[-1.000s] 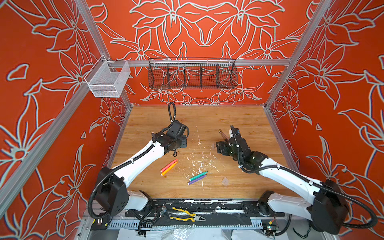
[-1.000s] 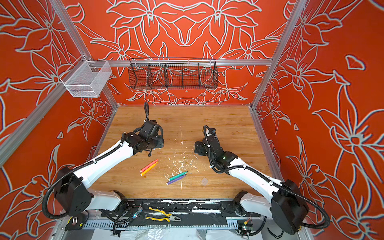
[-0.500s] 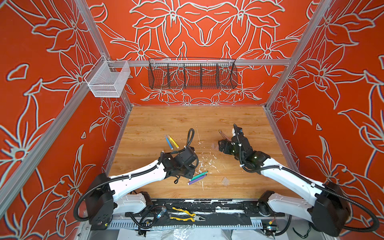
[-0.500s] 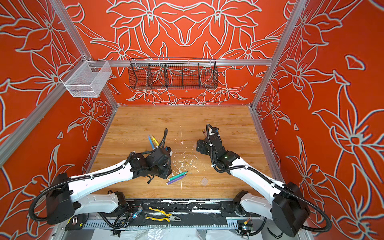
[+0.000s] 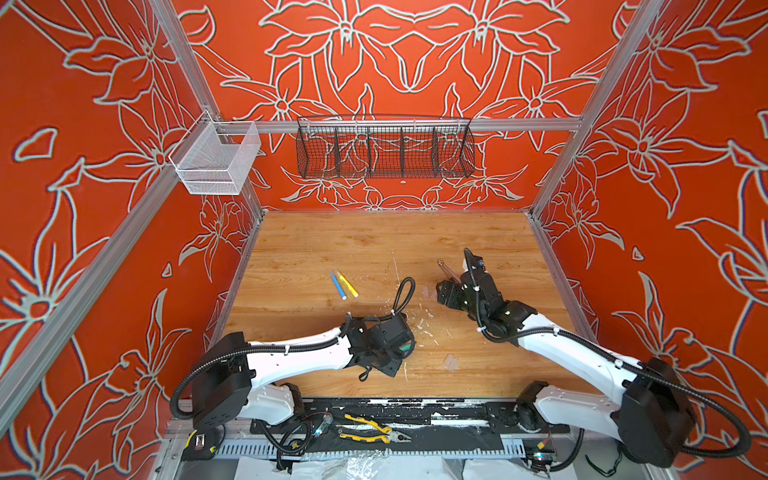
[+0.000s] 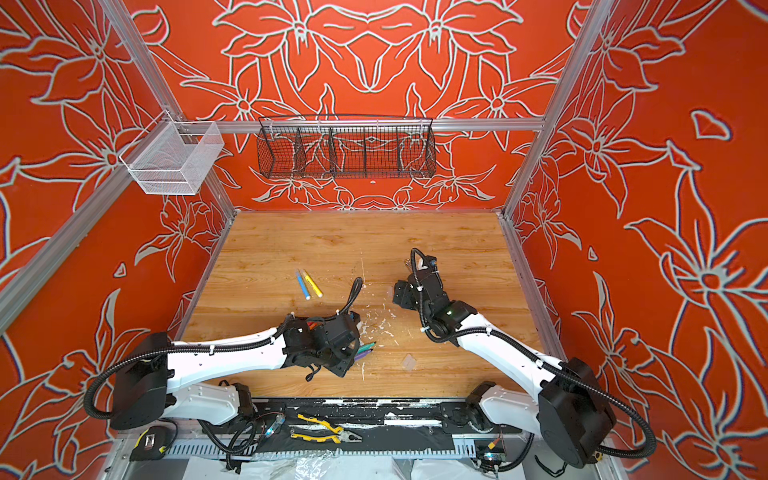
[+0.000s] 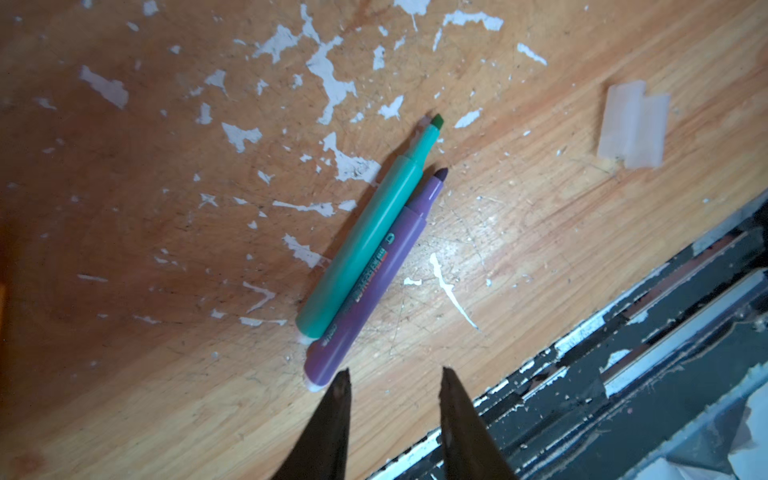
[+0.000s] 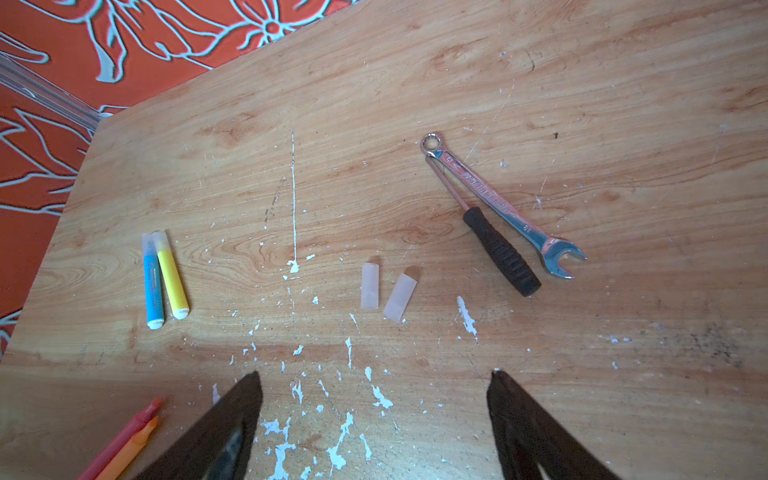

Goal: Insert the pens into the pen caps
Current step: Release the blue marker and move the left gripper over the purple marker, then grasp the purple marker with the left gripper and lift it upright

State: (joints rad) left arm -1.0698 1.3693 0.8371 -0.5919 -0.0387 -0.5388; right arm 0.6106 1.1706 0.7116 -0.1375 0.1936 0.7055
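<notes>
Here the green pen (image 7: 365,232) and the purple pen (image 7: 370,282) lie side by side on the wooden table (image 5: 374,241). They touch along their length and both felt tips are bare. In a top view their tips peek out from under the left wrist, just below the middle of the frame. The left gripper (image 7: 395,386) hangs just beside the purple pen's white end, its jaws part-way apart with only bare wood between them. A little way off, toward the table's front edge, two clear caps (image 7: 623,120) lie touching each other.

In both top views the blue pen (image 5: 338,285) and the yellow pen (image 5: 346,282) lie together near the centre of the frame, each with a pale translucent end. The right wrist view shows a second pair of caps (image 8: 370,286), close together but apart. They lie between those two pens and a wrench (image 8: 503,208) that rests against a dark-handled screwdriver (image 8: 498,249). The pink-red pen (image 8: 124,436) and the orange pen (image 8: 133,446) lie together at the edge of that view. The right gripper (image 8: 376,380) hovers over the wood with its jaws spread wide and nothing in them.

The tabletop is light wood grain, scratched and strewn with white paint flecks (image 7: 328,75), thickest at its middle. Yellow-handled pliers (image 5: 370,428) lie on the dark rail at the bottom of the frame. Orange-red walls (image 5: 83,124) with pale flower outlines close in three sides, framed by aluminium bars (image 5: 519,124). A black wire basket (image 5: 384,149) hangs at upper centre and a white mesh basket (image 5: 216,166) at upper left.
</notes>
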